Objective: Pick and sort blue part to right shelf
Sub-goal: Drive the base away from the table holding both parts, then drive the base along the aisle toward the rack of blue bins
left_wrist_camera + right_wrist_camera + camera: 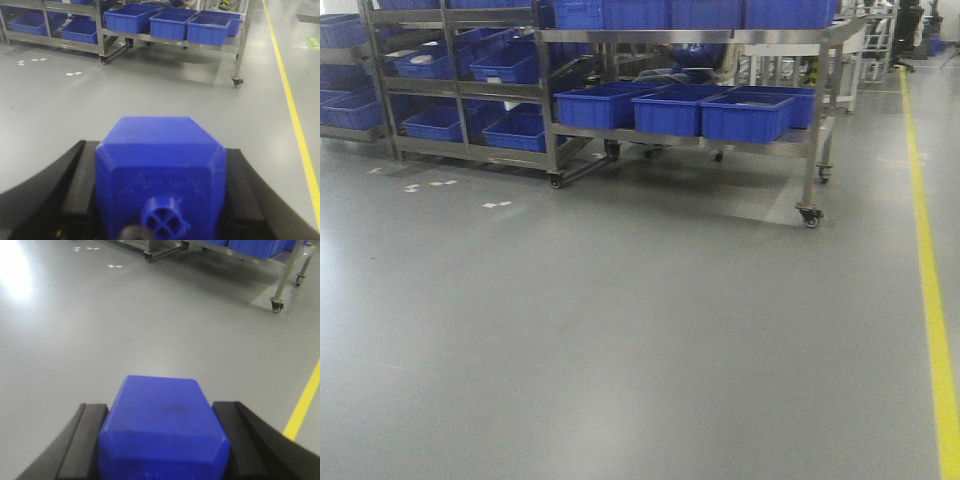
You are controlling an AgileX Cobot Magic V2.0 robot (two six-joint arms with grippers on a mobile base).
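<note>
Front view: the grey steel right shelf (811,150) stands far across the floor (620,330). Left wrist: the left end effector (159,155) clamps a blue faceted plastic part (160,185) that looks rigid and light. Right wrist: the right end effector (160,407) pinches a second blue part (162,432) by its flat, likely slick flanks.

A smooth grey floor (620,330) fills most of every view, with a bright patch of glare (17,270) at the upper left of the right wrist view. A yellow line (930,300) runs along the floor's right side, from near to far. Small white scraps (496,204) lie scattered on the floor at the left, in front of a grey steel rack (460,88) standing at the far left. That rack carries blue bins (510,68) on several levels; one upper bin holds something pale (422,59), too small to identify. A green floor marking (312,42) shows beyond the yellow line at the far right.
</note>
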